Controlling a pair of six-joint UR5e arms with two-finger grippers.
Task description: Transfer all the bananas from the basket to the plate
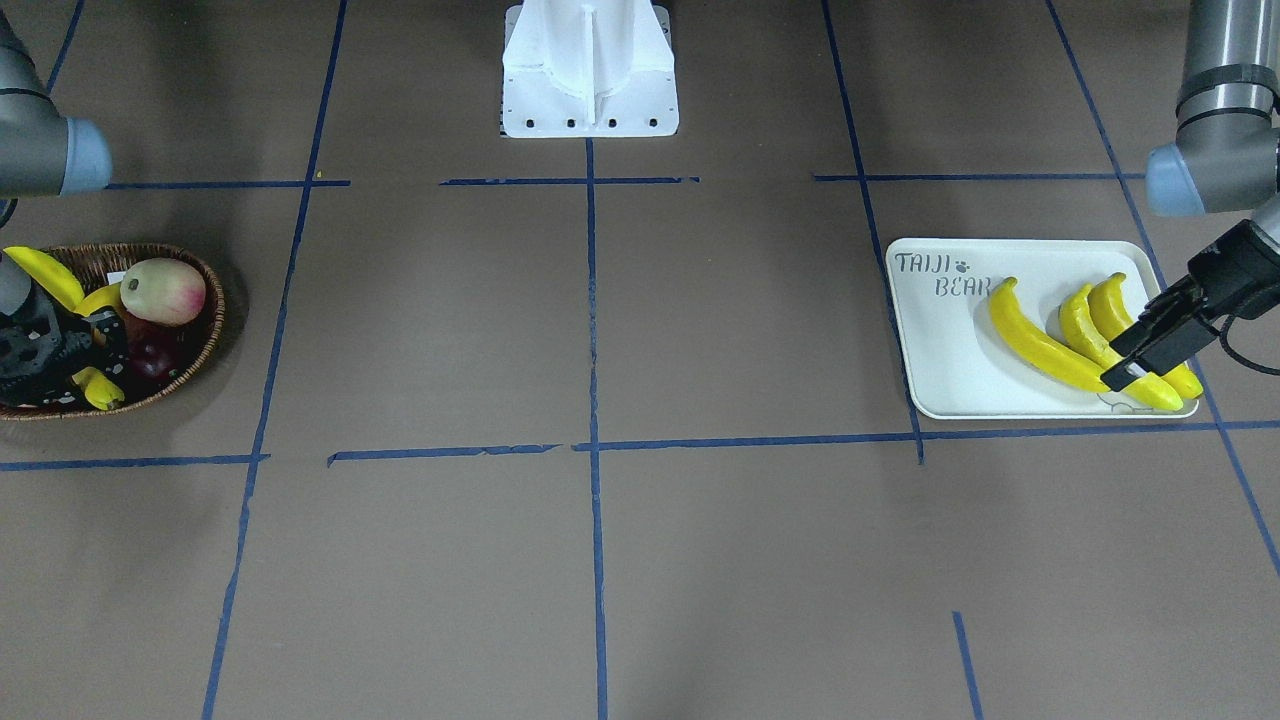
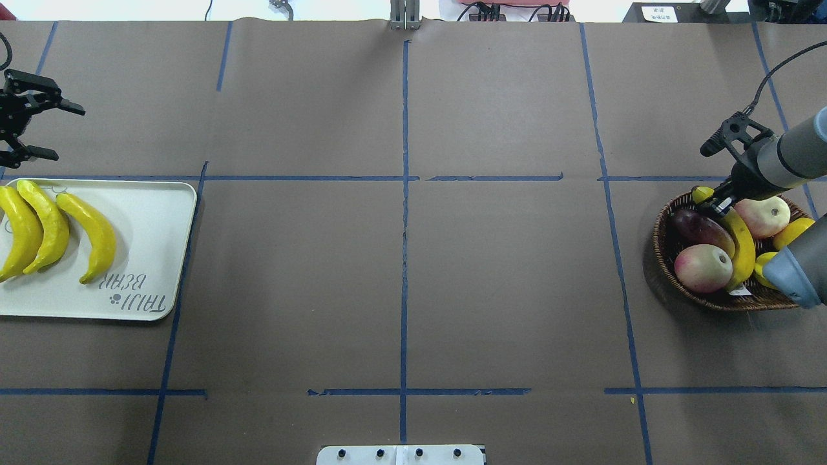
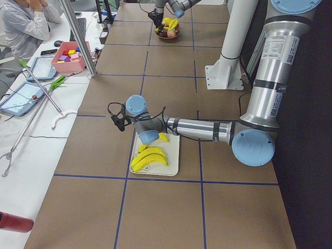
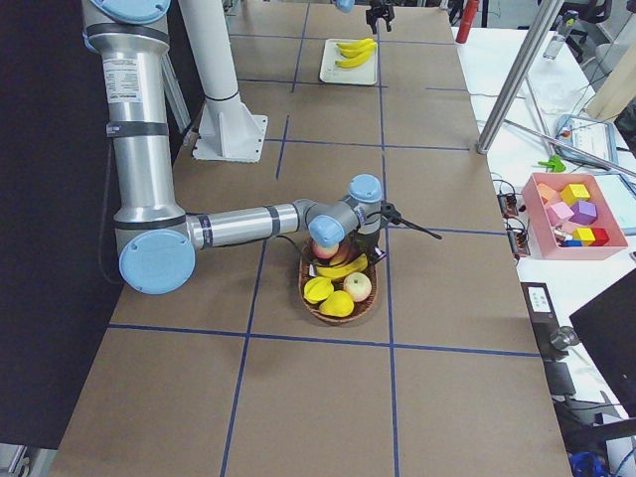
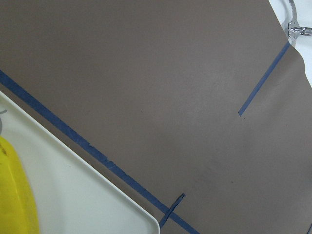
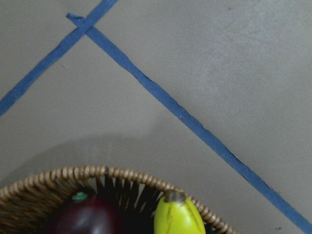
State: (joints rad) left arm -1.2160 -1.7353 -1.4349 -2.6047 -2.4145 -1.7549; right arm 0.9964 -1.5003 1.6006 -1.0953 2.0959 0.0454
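Three yellow bananas (image 2: 45, 223) lie side by side on the white "TAIJI BEAR" plate (image 2: 148, 213) at the table's left end; they also show in the front view (image 1: 1040, 345). My left gripper (image 2: 61, 130) is open and empty, just past the plate's far edge. The fourth banana (image 2: 740, 245) lies in the brown wicker basket (image 2: 659, 239) at the right end. My right gripper (image 2: 711, 200) is down in the basket, closing around that banana's far end. The right wrist view shows the banana's tip (image 6: 178, 217) and the basket rim (image 6: 73, 173).
The basket also holds two pink-white peaches (image 2: 703, 268), a dark purple fruit (image 2: 701, 229) and yellow fruit (image 2: 791, 232), all crowded against the banana. The white robot base (image 1: 590, 70) stands mid-table. Blue tape lines cross the brown table.
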